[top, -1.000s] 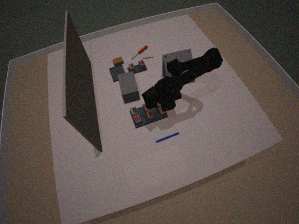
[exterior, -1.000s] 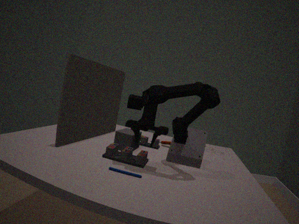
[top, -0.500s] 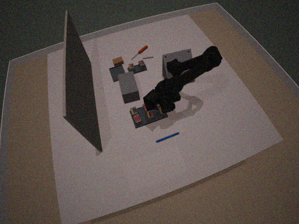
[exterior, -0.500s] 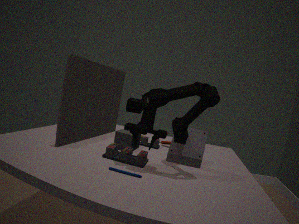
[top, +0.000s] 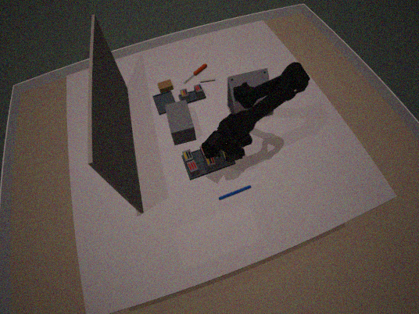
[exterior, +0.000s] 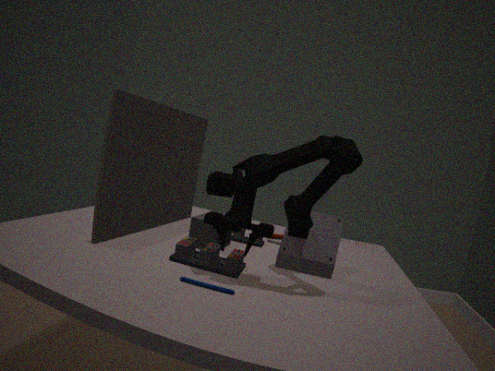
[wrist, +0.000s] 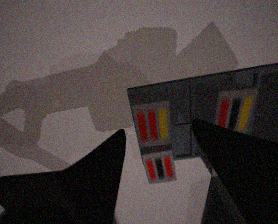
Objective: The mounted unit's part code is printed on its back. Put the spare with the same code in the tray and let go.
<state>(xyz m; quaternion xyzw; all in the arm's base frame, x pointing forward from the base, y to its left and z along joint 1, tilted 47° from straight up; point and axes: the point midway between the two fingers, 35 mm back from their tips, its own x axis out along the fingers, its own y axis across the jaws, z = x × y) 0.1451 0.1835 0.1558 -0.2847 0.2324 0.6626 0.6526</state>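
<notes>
The gripper [wrist: 159, 165] hangs low over the rack [top: 199, 165] with its dark fingers partly open and nothing between them; in the wrist view they frame the rack's corner, where a spare [wrist: 152, 123] striped red, red, yellow lies in the gap, a smaller one [wrist: 159, 168] striped red, black, red just below it and a third [wrist: 234, 111] striped red, black, yellow toward the right finger. Whether a finger touches any spare cannot be told. From the top, the arm [top: 254, 103] reaches from its grey base [top: 234, 91] toward the rack. The mounted unit [top: 180, 122], a grey box, stands behind the rack, with the tray [top: 163, 101] just beyond it and well apart from the gripper. A tall panel [top: 111, 126] stands to the left; a blue bar [top: 234, 192] lies in front of the rack.
</notes>
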